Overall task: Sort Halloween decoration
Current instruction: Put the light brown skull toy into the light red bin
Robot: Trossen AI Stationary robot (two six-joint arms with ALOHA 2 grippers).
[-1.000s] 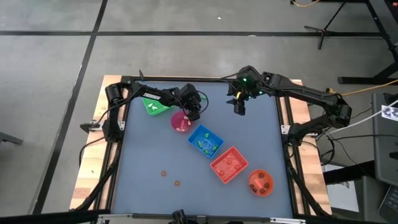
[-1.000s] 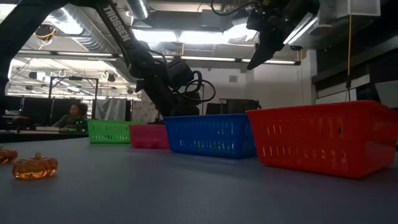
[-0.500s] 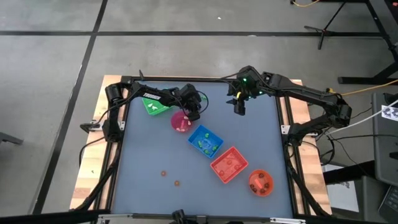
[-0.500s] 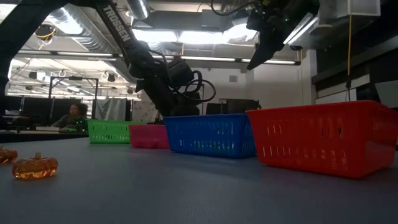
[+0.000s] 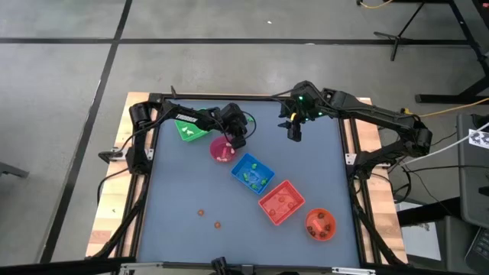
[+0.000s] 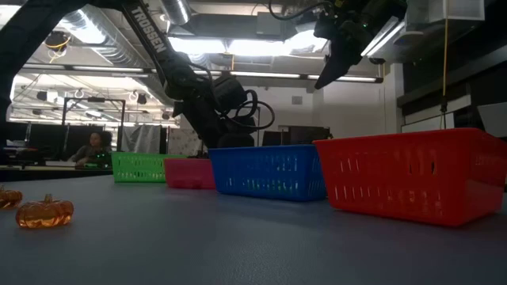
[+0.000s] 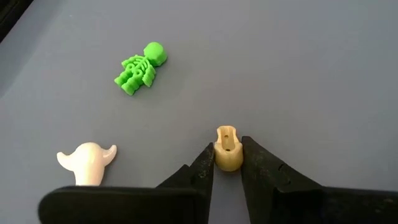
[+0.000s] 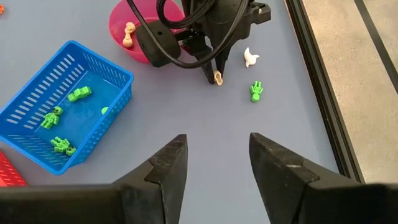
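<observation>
A small tan trinket [image 7: 227, 142] of the Halloween decoration stands on the table, and my left gripper [image 7: 227, 155] is shut on it, just beyond the pink bowl [image 5: 222, 150]. Close by lie a green skeleton [image 7: 142, 67] and a white ghost [image 7: 87, 163]. My right gripper [image 8: 217, 149] hangs open high over the table's far right part [image 5: 294, 134], looking down on the left gripper [image 8: 217, 70]. Two orange pumpkins [image 5: 201, 213] [image 5: 217, 225] sit near the front. My left gripper pinches the tan trinket by its two opposite sides [image 7: 227, 160], between the two fingertips [image 7: 202, 167]. The fingers come slanting down from the table's left. The trinket stands with its bottom on the table.
A green tray [image 5: 189, 130], a blue tray [image 5: 252, 173] with green skeletons, a red tray [image 5: 281, 202] and an orange bowl [image 5: 320, 224] run in a slanting row from far left to near right. The table's raised frame [image 8: 314, 74] runs close behind the trinkets.
</observation>
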